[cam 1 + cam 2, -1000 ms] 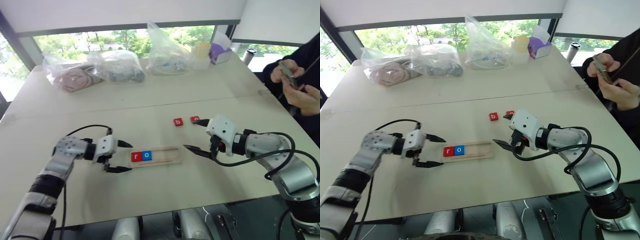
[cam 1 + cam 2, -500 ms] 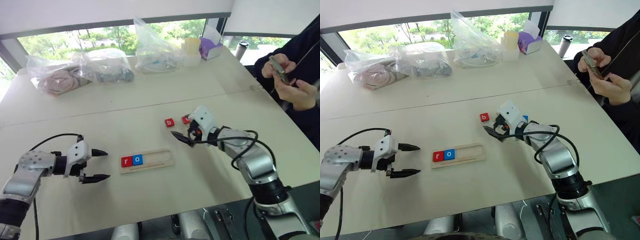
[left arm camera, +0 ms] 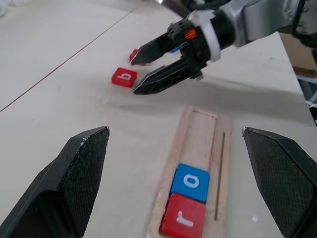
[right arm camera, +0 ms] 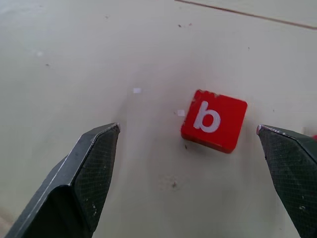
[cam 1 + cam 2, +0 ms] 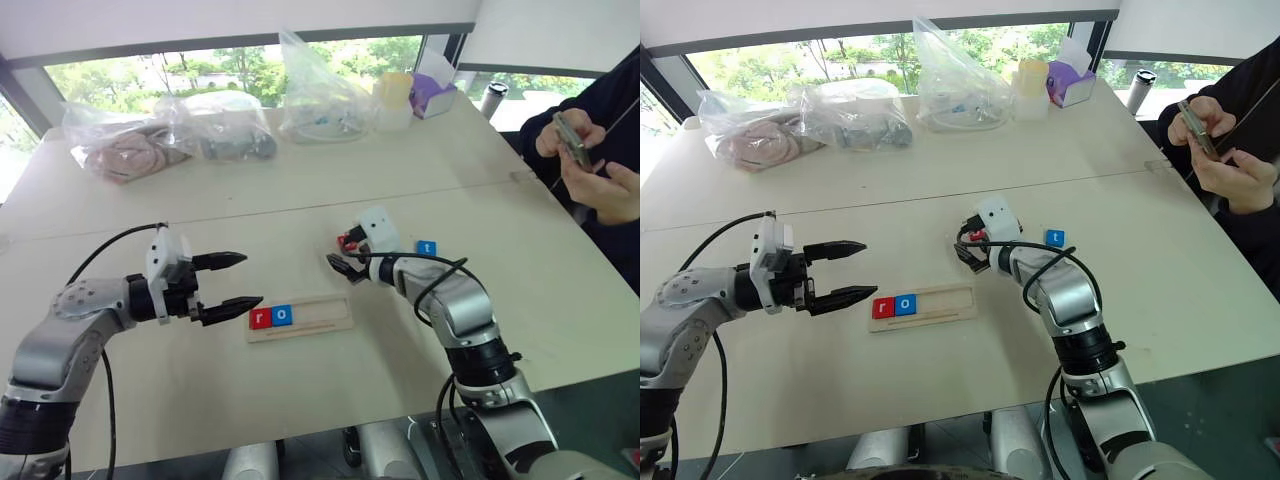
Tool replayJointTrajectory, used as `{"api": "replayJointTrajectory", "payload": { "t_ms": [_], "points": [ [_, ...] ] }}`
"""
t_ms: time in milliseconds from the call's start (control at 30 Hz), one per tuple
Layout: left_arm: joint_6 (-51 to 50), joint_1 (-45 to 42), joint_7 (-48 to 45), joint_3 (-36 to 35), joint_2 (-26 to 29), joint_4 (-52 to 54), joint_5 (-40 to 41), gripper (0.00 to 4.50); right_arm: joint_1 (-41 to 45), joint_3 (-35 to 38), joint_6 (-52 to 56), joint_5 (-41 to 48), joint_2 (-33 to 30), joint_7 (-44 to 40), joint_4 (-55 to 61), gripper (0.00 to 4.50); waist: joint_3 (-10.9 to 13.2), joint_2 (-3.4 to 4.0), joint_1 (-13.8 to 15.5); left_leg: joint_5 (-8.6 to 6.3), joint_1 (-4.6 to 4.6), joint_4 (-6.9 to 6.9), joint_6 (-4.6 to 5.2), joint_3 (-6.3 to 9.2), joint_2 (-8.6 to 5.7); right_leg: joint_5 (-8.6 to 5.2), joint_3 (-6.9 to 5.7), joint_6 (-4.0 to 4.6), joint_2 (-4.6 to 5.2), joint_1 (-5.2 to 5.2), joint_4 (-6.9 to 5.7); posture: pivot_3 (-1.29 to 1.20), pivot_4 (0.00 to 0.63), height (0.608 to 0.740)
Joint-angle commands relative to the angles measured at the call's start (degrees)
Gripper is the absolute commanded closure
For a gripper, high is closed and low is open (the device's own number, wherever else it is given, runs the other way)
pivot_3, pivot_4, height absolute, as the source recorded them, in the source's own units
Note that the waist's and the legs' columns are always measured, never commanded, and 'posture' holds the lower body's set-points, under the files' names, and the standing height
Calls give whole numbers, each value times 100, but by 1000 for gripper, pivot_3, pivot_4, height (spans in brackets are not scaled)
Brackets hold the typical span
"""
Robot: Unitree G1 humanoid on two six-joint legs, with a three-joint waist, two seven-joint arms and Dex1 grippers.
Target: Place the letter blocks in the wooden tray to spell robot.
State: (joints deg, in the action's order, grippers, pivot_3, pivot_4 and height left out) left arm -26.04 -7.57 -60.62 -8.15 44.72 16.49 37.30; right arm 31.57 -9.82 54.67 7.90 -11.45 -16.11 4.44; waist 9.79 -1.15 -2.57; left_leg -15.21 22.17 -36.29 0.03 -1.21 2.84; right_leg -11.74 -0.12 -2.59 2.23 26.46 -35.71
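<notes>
Right end effector [image 4: 188, 173] hung released over red b block [image 4: 214, 120] lying flat on desk [image 4: 74, 59] beyond wooden tray [image 5: 320, 318]. Block looked light, rigid, slippery; pinch opposite side edges.

Red r tile [image 3: 181, 222], blue o tile [image 3: 190, 182] (white letters), red b tile [image 4: 214, 120], pale-wood tray [image 3: 202, 129]

Pale beige table [image 5: 330, 385] with a seam running across its middle. Wooden tray [image 5: 320, 318] lies flat near the front centre. Red b tile [image 4: 214, 120] lies on the bare top beyond the tray's right end; a second red tile [image 3: 132, 53] just beside it, letter not legible. Blue t tile [image 5: 427, 247] farther right. Three clear plastic bags [image 5: 225, 125], a yellow-lidded cup [image 5: 395, 98] and a purple tissue box [image 5: 438, 92] line the far edge.
</notes>
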Motion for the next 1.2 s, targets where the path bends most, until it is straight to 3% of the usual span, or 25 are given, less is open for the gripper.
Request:
{"api": "replayJointTrajectory", "payload": {
  "t_ms": [33,300,400,567,733,867,1200],
  "points": [
    [-136,-56,166,-216,-21,302,205,54,211,48,-193,-119,189,205,-176,0,0,0,2,0,0,1,0,1,0,2,0,-3,-2,1,-2,0,150,740],
    [-233,21,386,-208,-85,533,252,54,511,98,-566,-225,558,443,-1101,0,-1,-2,-2,0,-4,-8,0,7,3,2,17,-1,-19,-1,-16,0,150,740],
    [-169,49,455,-157,-138,503,177,0,428,-89,-633,-360,492,374,-1155,813,-3,-5,1,0,-7,-12,0,9,4,-4,38,10,-33,-3,-23,0,150,740],
    [-165,66,493,-142,-155,542,146,0,368,-109,-613,-460,499,408,-1102,3281,-5,-8,-8,0,-16,-12,0,8,5,-4,88,10,-65,-3,-32,0,150,740],
    [-142,150,541,-72,-213,626,103,0,290,-119,-347,-491,267,263,-593,3310,-5,-8,5,0,-17,-11,0,8,5,-5,94,10,-68,-4,-34,0,150,740],
    [-135,199,538,22,-275,699,68,0,-63,-133,230,-282,-299,-198,639,3310,-5,-9,23,0,-9,-12,0,8,2,-7,99,6,-67,-3,-30,0,150,740],
    [-122,152,427,172,-345,651,43,0,-1157,784,2263,231,-1085,-296,3394,3310,-3,-11,10,0,-15,-15,0,9,3,-18,102,-7,-73,-1,-34,0,150,740]
  ]
}}
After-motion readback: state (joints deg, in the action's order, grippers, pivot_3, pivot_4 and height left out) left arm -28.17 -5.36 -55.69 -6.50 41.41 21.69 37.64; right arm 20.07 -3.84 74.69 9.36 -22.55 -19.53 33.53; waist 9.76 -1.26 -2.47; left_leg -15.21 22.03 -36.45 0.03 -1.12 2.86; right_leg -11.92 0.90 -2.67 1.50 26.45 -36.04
